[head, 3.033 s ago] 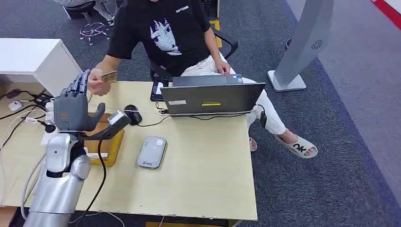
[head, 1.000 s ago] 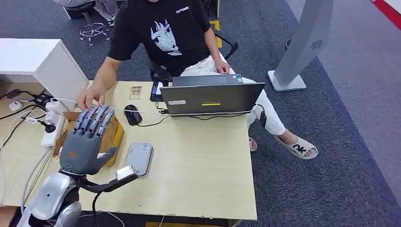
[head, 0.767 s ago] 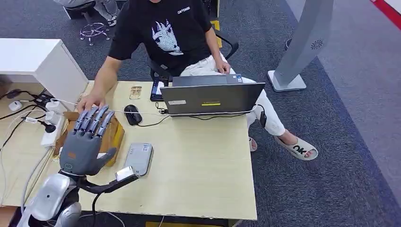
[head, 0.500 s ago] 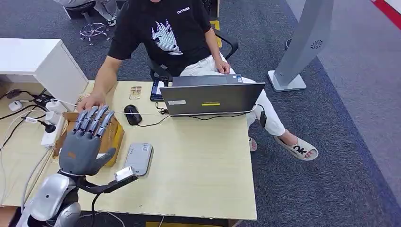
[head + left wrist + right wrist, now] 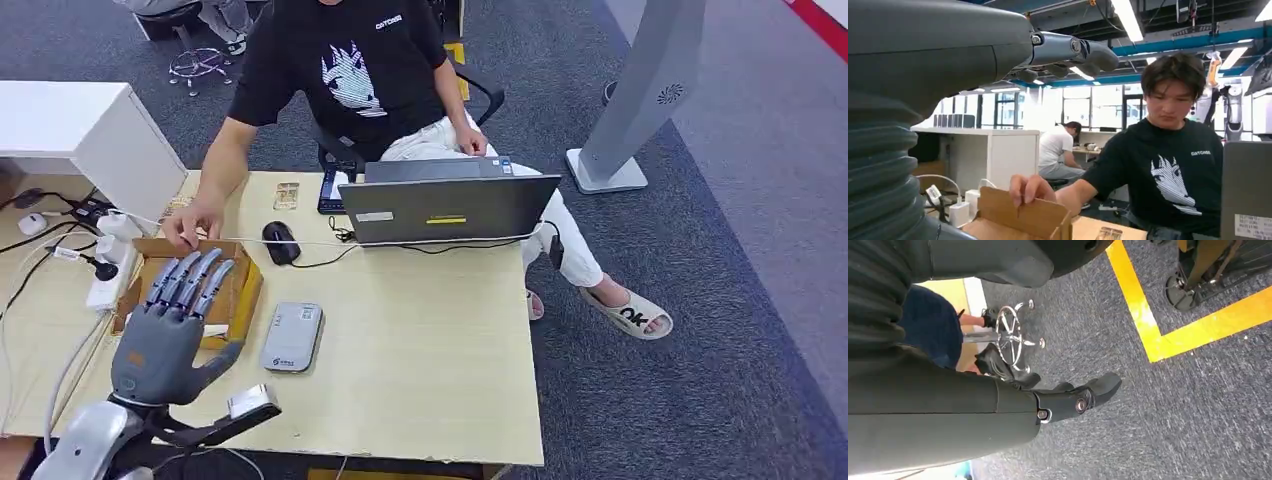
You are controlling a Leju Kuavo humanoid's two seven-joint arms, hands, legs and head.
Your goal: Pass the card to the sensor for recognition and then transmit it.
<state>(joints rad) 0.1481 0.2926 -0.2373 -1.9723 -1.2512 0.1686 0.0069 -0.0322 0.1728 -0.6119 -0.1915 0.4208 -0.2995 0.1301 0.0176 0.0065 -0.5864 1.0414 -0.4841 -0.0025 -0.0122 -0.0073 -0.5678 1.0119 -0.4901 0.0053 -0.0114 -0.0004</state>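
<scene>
Over the near left corner of the wooden desk (image 5: 430,350), your robot's left hand (image 5: 165,335) hangs palm-down with its fingers (image 5: 190,280) stretched out and spread, holding nothing. Those fingertips reach over the near edge of the open cardboard box (image 5: 240,290), which sits at the desk's left side. Just to the right of the box lies the grey card sensor (image 5: 291,338), flat on the desk and apart from the hand.

The card (image 5: 287,195) (a pale, translucent-looking one) lies flat near the far edge of the desk, between the person's hand (image 5: 190,225) and the keyboard of the open laptop (image 5: 448,205). That person (image 5: 350,75), in a black printed T-shirt, sits across from you and pinches the far flap of the box; the left wrist view shows the same fingers on the cardboard edge. A black mouse (image 5: 280,242) rests just right of the box, its cable trailing toward the laptop. A white power strip (image 5: 105,280) lies left of the box.

Your right hand (image 5: 1068,400) hangs over grey carpet with a yellow floor line (image 5: 1148,315), its fingers loosely extended and gripping nothing.
</scene>
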